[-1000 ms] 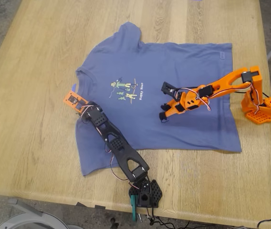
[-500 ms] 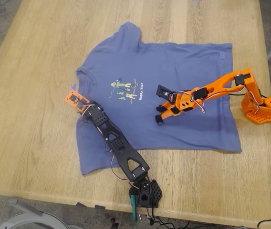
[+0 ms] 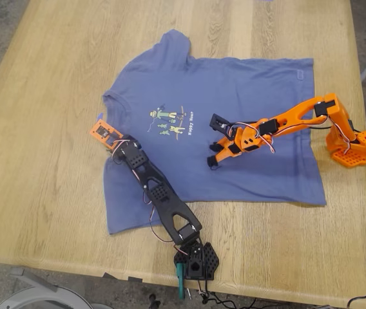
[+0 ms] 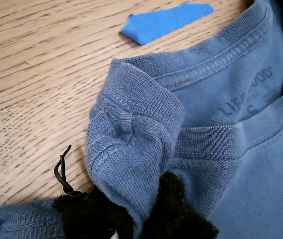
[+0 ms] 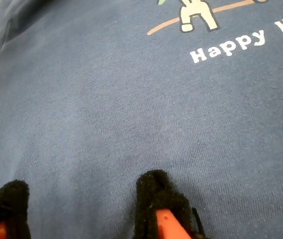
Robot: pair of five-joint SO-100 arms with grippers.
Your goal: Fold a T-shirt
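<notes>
In the exterior view, the slate-blue short-sleeved cotton T-shirt lies flat across the middle of the light wooden table, print side up, its collar toward the frame's left. The black arm reaches up from the lower centre, and my first gripper sits at the collar edge, left of centre. The orange arm comes in from the right edge, and my second gripper hovers low over the shirt's middle, just right of the small green-and-yellow cartoon print.

In the first wrist view, the ribbed collar is bunched into a raised lump in the centre of the frame, pinched between the black foam-padded fingers at the bottom edge. My first gripper is closed tight on that fold, probably so the neckline can be lifted and carried across. A small scrap of blue tape lies on bare wood at the upper centre, apart from the cloth.

In the second wrist view, flat blue fabric fills the frame, with white lettering at the upper right. My second gripper stands parted, its padded fingertips at the bottom edge resting on or just above the cloth, with nothing between them. I judge it is placed to hold the body down or take a pinch there.
</notes>
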